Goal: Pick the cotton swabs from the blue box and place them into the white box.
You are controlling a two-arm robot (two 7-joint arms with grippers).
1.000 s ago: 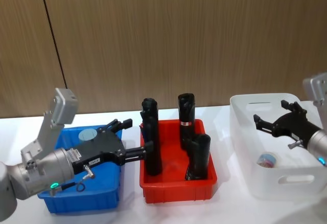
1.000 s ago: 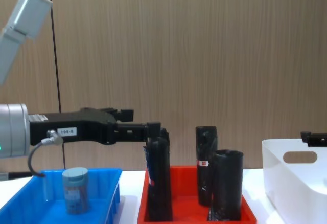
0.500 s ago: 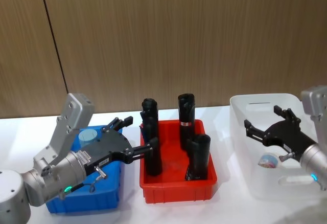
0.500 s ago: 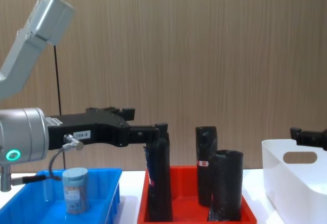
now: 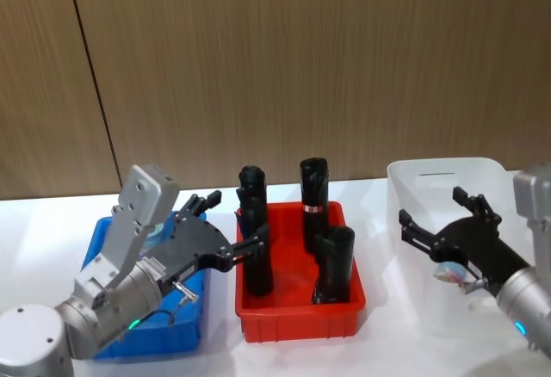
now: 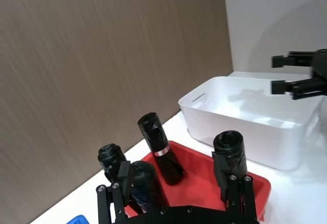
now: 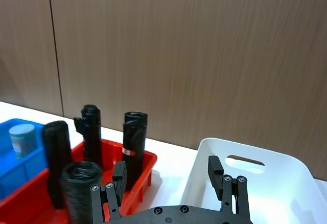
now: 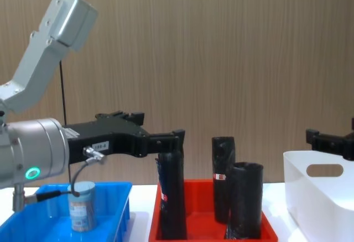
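One cotton swabs tub (image 8: 81,206) with a pale lid stands in the blue box (image 8: 113,198), also seen in the right wrist view (image 7: 21,139). My left gripper (image 5: 234,222) hangs open above the blue box's (image 5: 96,246) right edge, its fingertips (image 8: 178,137) reaching over the red tray. Nothing is between its fingers. My right gripper (image 5: 433,212) is open and empty over the near left part of the white box (image 5: 435,173). Behind it, a small round tub (image 5: 448,272) lies on the white box's floor, partly hidden.
A red tray (image 5: 297,318) with several tall black rolls (image 5: 315,189) stands between the two boxes. The left fingers are close to the nearest roll (image 8: 171,195). A wooden wall runs behind the white table (image 5: 34,222).
The left arm's elbow has swung right and its gripper has edged right towards the red tray, still open. The right gripper has drifted left and nearer me over the white box.
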